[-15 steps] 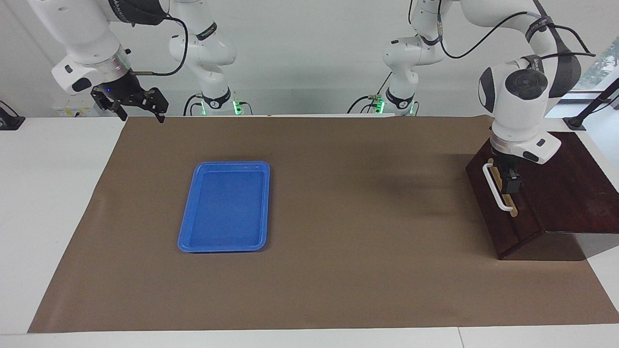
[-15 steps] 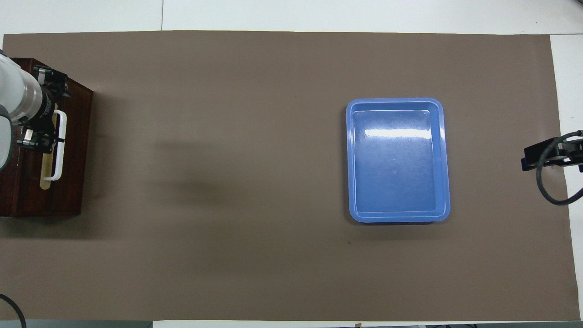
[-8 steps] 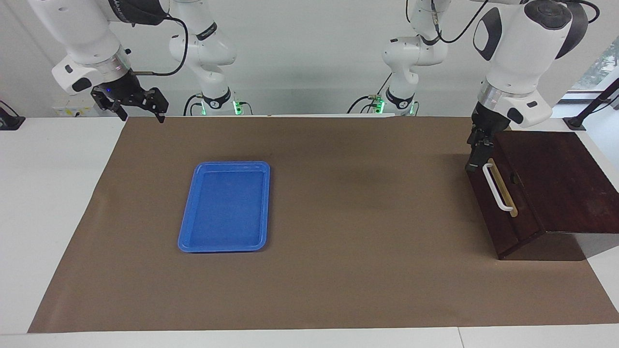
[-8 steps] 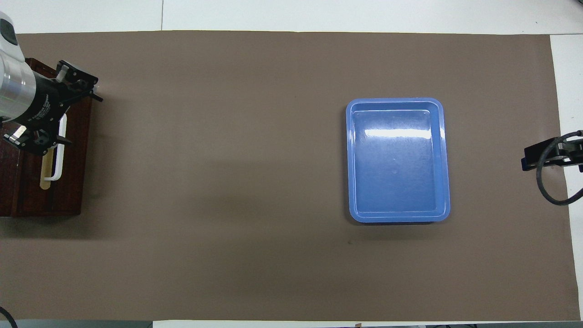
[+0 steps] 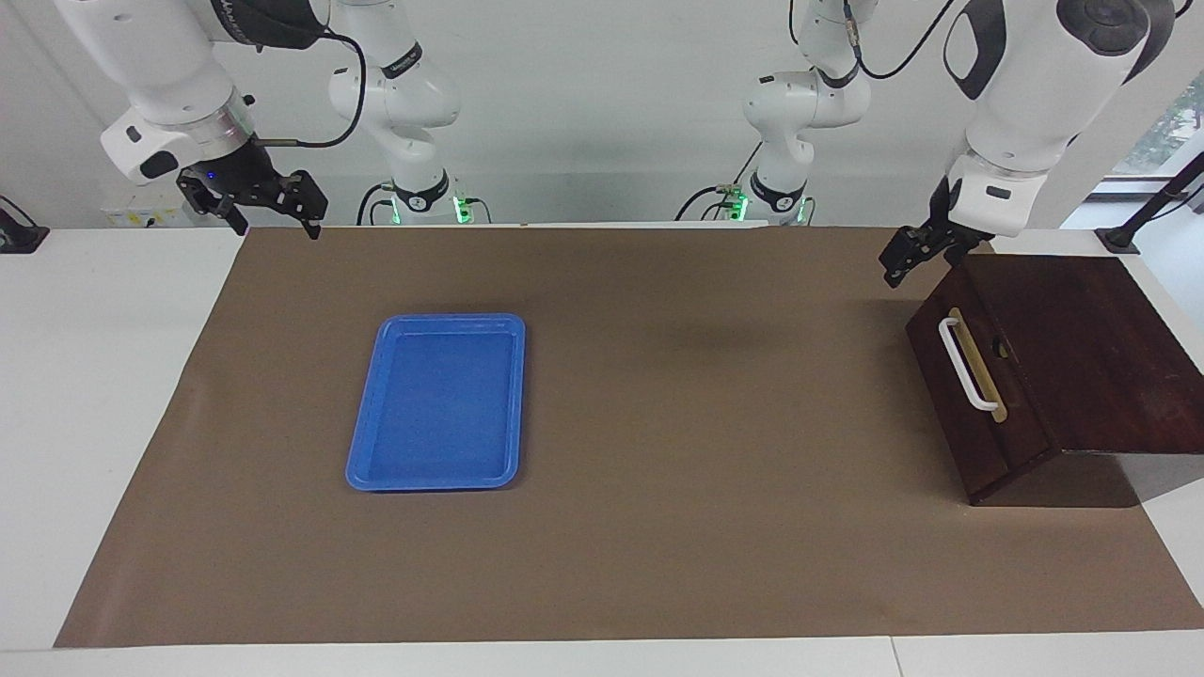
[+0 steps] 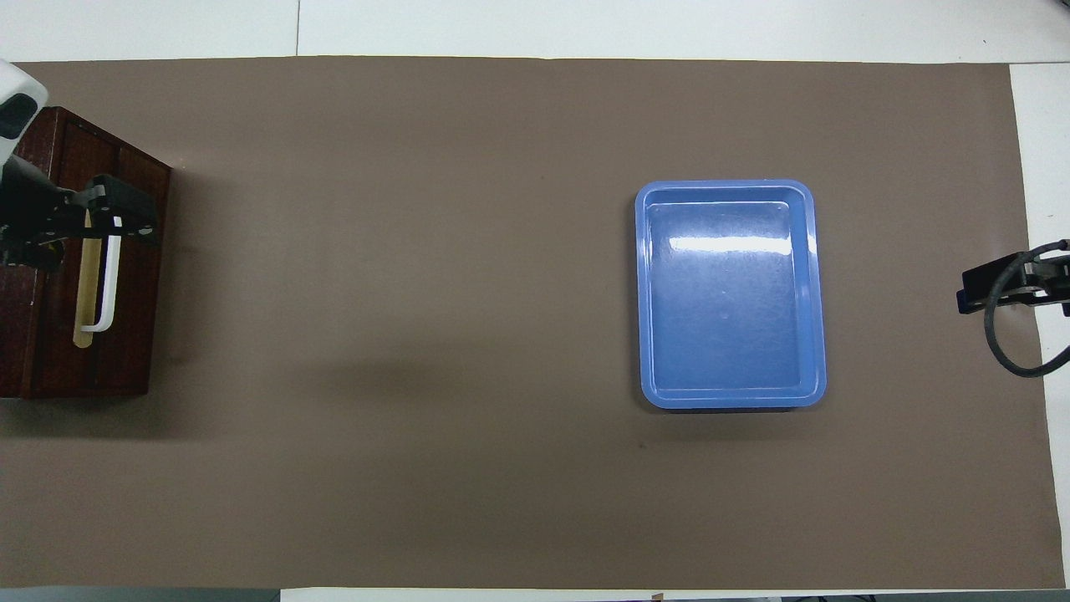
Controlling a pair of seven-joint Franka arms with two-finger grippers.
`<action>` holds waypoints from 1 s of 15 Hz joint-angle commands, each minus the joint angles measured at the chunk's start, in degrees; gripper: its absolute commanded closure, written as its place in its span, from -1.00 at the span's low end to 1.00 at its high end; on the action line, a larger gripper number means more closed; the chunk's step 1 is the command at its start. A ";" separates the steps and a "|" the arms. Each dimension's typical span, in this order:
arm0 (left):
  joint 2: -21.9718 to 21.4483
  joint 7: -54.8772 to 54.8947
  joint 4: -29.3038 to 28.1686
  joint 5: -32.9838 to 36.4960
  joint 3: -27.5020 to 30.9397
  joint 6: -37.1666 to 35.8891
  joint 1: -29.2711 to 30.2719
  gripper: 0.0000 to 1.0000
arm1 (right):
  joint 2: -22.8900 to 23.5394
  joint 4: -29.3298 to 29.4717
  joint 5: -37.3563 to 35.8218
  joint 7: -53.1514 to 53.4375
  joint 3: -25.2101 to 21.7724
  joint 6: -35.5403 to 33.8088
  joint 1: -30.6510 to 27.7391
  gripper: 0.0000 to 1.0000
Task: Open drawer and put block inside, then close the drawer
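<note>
The left gripper hangs in the air high above the front of the dark wooden box, by the handle's end away from the robots, its fingers apart and holding nothing; a second ago it was down at the white bar handle on the drawer front, and half a second ago it had lifted to the upper end of that handle. From overhead the same gripper shows over the handle's end, but the facing view shows it raised clear of the box. The drawer is shut, flush with the box front, at the left arm's end of the table, unchanged across the frames. The block is not visible in either view. The right gripper waits, open and empty, in the air over the middle of the brown mat's side edge at the right arm's end, where it was a second ago. The blue tray lies flat on the mat toward the right arm's end, well apart from the drawer, and has not moved.
</note>
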 commanded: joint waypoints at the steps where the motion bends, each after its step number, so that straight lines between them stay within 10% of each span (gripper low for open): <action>1: -2.24 8.52 -3.56 -1.29 0.00 2.09 2.08 -1.00 | -0.86 -0.64 -0.34 -1.08 0.79 -0.47 -1.06 -1.00; 15: -5.32 9.07 -8.75 -4.10 -0.36 1.23 1.55 -1.00 | -0.94 -0.64 -0.34 -1.08 0.79 -0.47 -1.06 -1.00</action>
